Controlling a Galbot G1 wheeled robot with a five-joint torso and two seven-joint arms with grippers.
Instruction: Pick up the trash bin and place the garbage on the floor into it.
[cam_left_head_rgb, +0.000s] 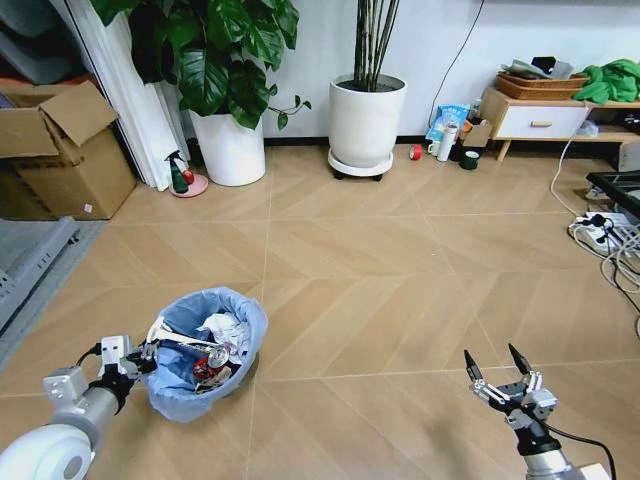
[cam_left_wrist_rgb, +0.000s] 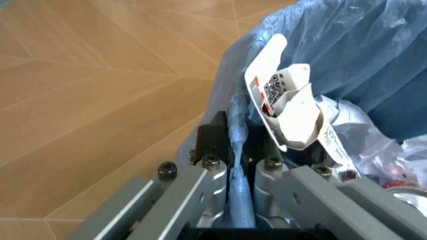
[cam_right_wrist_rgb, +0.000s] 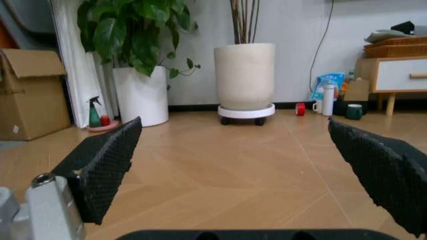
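The trash bin (cam_left_head_rgb: 205, 350), a small round bin lined with a crinkly light blue bag, is at the lower left over the wooden floor (cam_left_head_rgb: 400, 260). My left gripper (cam_left_head_rgb: 150, 358) is shut on its near rim. In the left wrist view the left gripper (cam_left_wrist_rgb: 238, 135) pinches the blue bag (cam_left_wrist_rgb: 360, 60) folded over the rim. Garbage lies inside the bin: crumpled white tissue (cam_left_head_rgb: 222, 328), a red piece (cam_left_head_rgb: 208, 364) and a white printed wrapper (cam_left_wrist_rgb: 293, 115). My right gripper (cam_left_head_rgb: 497, 365) is at the lower right, open and empty, its black fingers (cam_right_wrist_rgb: 107, 165) spread wide.
Two white plant pots (cam_left_head_rgb: 232, 148) (cam_left_head_rgb: 366, 122) stand at the back wall, with a green spray bottle (cam_left_head_rgb: 178, 172) beside the left one. A cardboard box (cam_left_head_rgb: 60, 150) and a grey carpet strip (cam_left_head_rgb: 30, 260) are on the left. A low cabinet (cam_left_head_rgb: 540, 118) and cables (cam_left_head_rgb: 600, 235) are on the right.
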